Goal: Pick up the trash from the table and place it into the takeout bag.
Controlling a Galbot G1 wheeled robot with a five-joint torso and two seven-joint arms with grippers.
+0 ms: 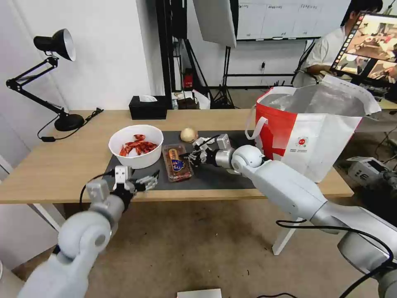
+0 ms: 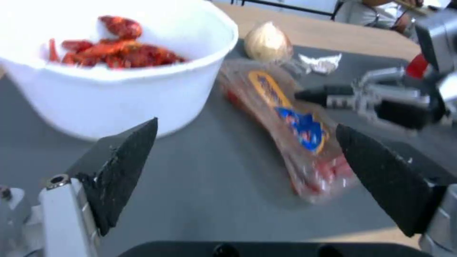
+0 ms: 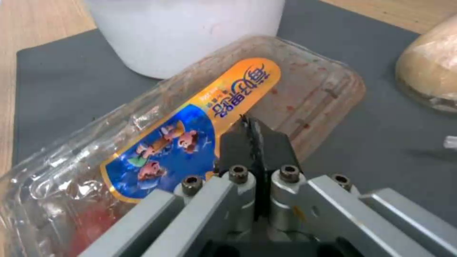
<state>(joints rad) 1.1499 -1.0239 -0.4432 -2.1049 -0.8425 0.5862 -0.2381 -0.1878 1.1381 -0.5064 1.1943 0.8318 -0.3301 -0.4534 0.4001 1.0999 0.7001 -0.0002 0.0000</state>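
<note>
I am at the pick-up step for the clear plastic tray (image 1: 178,162), which lies on the dark grey mat (image 1: 215,176) of the tabletop (image 1: 62,165), just beside the white bowl of crayfish shells (image 1: 136,145). My right hand (image 1: 191,157) is at the tray's edge on the side facing the takeout bag, and in the right wrist view its fingers (image 3: 252,150) are pressed together, tip over the tray's orange and blue label. I cannot tell if a bit of the lid is pinched between them or if they only rest above it.

My left hand (image 1: 154,179) hovers at the near edge of the mat, in front of the bowl, with its fingers (image 2: 121,167) spread wide and nothing between them.

The beige round lump (image 1: 188,134) sits on the mat behind the tray, and a small crumpled tissue (image 2: 321,62) lies near it. The takeout bag (image 1: 310,132) stands open on the right end of the tabletop, well apart from the tray.

I judge that some clear plastic is in the bag already. The next move calls for a sure grip on the thin, flexible tray, since it may bend or slip, and then a lift high enough to clear the bag's rim.
</note>
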